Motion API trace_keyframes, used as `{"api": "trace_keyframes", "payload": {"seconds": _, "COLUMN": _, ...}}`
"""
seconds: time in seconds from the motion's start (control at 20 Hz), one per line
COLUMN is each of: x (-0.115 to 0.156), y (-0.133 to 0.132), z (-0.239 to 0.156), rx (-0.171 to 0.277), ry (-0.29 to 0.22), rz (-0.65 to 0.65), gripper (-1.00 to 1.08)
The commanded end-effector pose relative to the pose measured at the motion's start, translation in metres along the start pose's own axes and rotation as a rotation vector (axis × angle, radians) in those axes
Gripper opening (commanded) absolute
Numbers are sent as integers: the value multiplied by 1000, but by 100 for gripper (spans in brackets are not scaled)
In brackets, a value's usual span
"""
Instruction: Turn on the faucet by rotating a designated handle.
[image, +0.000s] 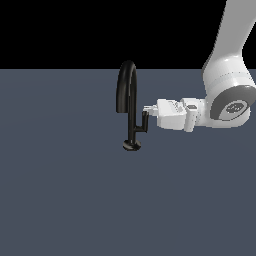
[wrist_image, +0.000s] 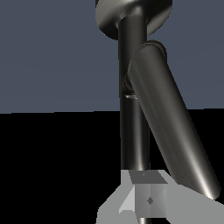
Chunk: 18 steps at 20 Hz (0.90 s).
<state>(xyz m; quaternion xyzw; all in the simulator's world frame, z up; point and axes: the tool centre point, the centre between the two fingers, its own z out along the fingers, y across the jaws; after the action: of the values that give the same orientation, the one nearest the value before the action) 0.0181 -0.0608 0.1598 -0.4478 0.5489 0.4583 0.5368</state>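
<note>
One faucet (image: 127, 95), one handle (image: 144, 123), one claw (image: 148, 111), one arm (image: 227, 75).

A flat, plain slate-blue desk (image: 60, 200) is filling the lower part of the exterior view, running back to a straight far edge where a black background is taking over. The faucet (image: 128, 90) is standing directly on it, resting upright on its small round disc base a little toward the exterior view's right of the middle. Its glossy black stem is rising from the base. In the wrist view, the same blue surface is showing behind the faucet.
</note>
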Motion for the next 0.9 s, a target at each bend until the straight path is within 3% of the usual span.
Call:
{"api": "trace_keyframes", "payload": {"seconds": 0.0, "x": 5, "y": 9, "z": 0, "rx": -2, "ry": -1, "rz": 6, "gripper": -100}}
{"api": "trace_keyframes", "payload": {"seconds": 0.6, "x": 23, "y": 55, "z": 0, "rx": -5, "ry": -3, "rz": 10, "gripper": -100}}
{"api": "trace_keyframes", "payload": {"seconds": 0.7, "x": 12, "y": 44, "z": 0, "rx": -3, "ry": -2, "rz": -14, "gripper": -100}}
{"api": "trace_keyframes", "payload": {"seconds": 0.85, "x": 31, "y": 53, "z": 0, "rx": -4, "ry": -3, "rz": -7, "gripper": -100}}
